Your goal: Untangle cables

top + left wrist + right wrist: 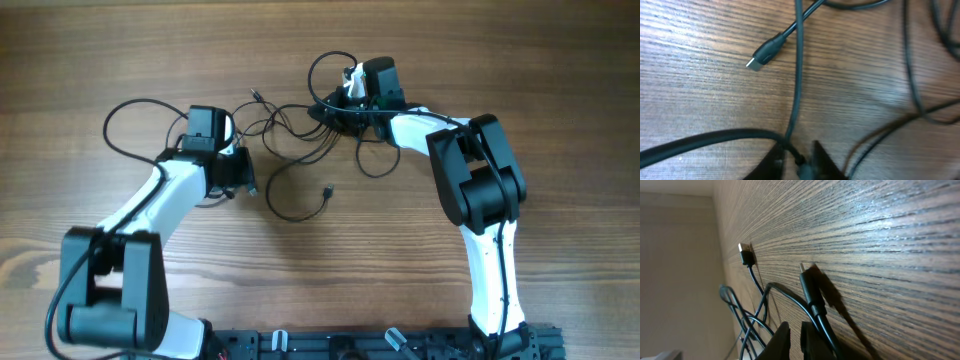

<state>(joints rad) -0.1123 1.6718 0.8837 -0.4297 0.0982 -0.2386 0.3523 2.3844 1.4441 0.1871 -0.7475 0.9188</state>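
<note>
The cables (296, 128) are thin black wires looped in a bunch at the table's middle, with one long loop (290, 200) ending in a plug tip (328, 190). My left gripper (243, 180) sits at the bunch's left side. In the left wrist view it (797, 161) is slightly open at a black cable (796, 90), and a silvery-tipped plug (762, 54) lies ahead. My right gripper (330, 108) is low at the bunch's right end. In the right wrist view its jaws (795, 339) are close together with nothing seen between them. A cable with a plug (809, 287) runs along the right finger.
A thicker black arm cable (130, 125) loops at the far left behind the left arm. Another plug (745, 255) lies flat on the wooden table (450, 60). A small plug tip (255, 95) lies at the back of the bunch.
</note>
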